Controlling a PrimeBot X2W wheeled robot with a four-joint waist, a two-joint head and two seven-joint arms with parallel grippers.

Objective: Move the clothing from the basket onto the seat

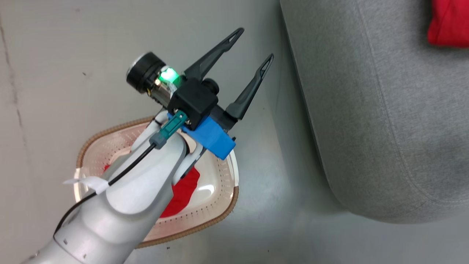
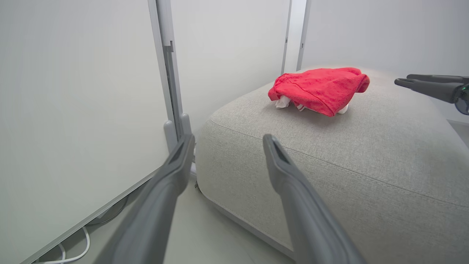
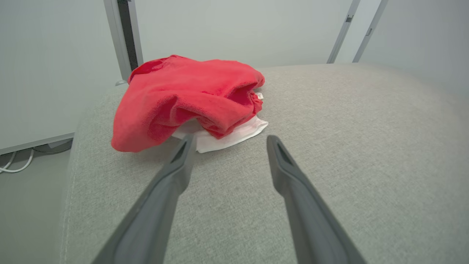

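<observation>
Head view takes in the pale floor (image 1: pixel 55 73) and, at its right, the big grey seat (image 1: pixel 384 110). The cream basket (image 1: pixel 235 198) stands on the floor near the seat's rounded corner, apart from it.

One red garment (image 3: pixel 183 95) lies crumpled on the seat, well in from the edge that faces the basket, with white trim showing beneath it. The other red garment (image 1: pixel 185 190) is in the basket, on its bottom toward the middle. The pale left forearm (image 1: pixel 139 190) crosses over it, so its long axis cannot be told.

The left end effector (image 1: pixel 255 44) hangs empty beyond the basket's seat-side rim, its fingers spread wide and pointing toward the seat. The right end effector (image 3: pixel 230 138) is also spread wide and empty, low over the seat, with the garment there just ahead of it. Whether one finger touches the white trim cannot be told.

The basket garment lies below and behind the left fingertips, under that arm's wrist, while the right end effector is well apart from it, over the seat. The left arm looks nearer, but it would have to turn downward and reach back into the basket.
</observation>
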